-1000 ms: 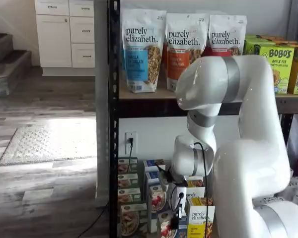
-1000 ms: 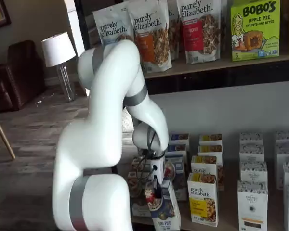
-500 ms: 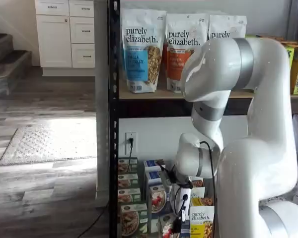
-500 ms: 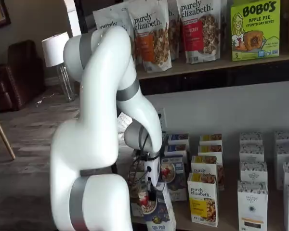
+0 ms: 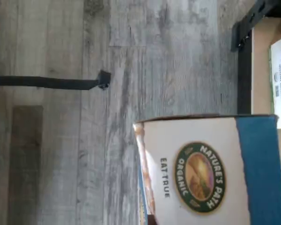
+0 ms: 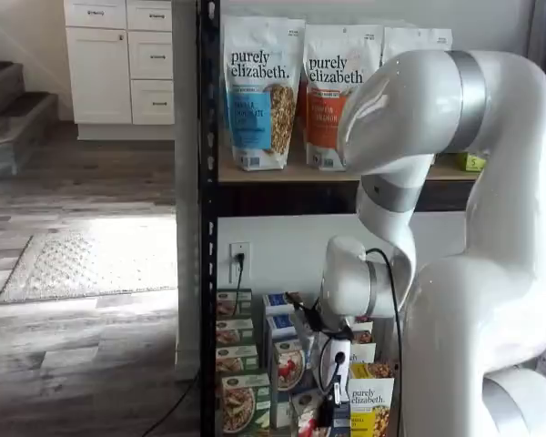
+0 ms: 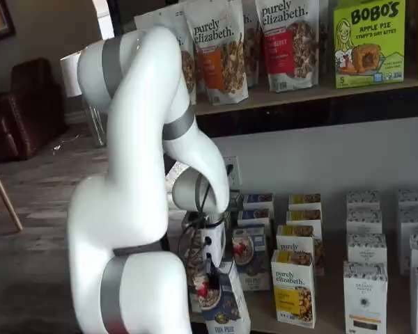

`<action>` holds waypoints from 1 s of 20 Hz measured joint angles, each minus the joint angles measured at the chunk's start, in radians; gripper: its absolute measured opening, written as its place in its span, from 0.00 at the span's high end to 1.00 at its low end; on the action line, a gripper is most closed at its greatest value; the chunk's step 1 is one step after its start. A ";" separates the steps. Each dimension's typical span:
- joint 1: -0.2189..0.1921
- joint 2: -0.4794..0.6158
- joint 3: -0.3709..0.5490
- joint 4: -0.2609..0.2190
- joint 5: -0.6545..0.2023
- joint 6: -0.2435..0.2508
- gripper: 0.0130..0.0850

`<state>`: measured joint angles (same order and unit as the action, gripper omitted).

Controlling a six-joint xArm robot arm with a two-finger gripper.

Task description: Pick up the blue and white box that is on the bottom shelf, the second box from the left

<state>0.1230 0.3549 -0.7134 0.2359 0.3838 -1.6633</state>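
The blue and white box [image 7: 226,309] is upright at the front edge of the bottom shelf [image 7: 327,321], low in both shelf views, with its berry bowl picture facing out. My gripper [image 7: 210,273] comes down on its top from above and is shut on it. The black fingers [image 6: 331,401] show against the box [image 6: 306,414], with the cable looping beside them. In the wrist view the box's white top with a round green logo and blue side [image 5: 201,173] fills the near part, with wood floor beyond.
Green boxes [image 6: 237,360] stand in the column beside the black post [image 6: 207,273]. More blue boxes [image 7: 252,254] stand behind, and a yellow box [image 7: 294,285] and white boxes [image 7: 366,292] to the other side. Granola bags [image 7: 216,49] line the upper board.
The gripper tightened slightly on the box. The arm has drawn back from the rack and carried the box slightly outward, while the elbow swung higher.
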 joint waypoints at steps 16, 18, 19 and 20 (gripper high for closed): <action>0.023 -0.319 0.081 -0.039 0.279 0.085 0.56; 0.020 -0.365 0.090 -0.024 0.317 0.075 0.56; 0.019 -0.389 0.094 -0.017 0.336 0.071 0.56; 0.018 -0.411 0.098 -0.010 0.354 0.067 0.56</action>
<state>0.1412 -0.0557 -0.6154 0.2255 0.7373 -1.5962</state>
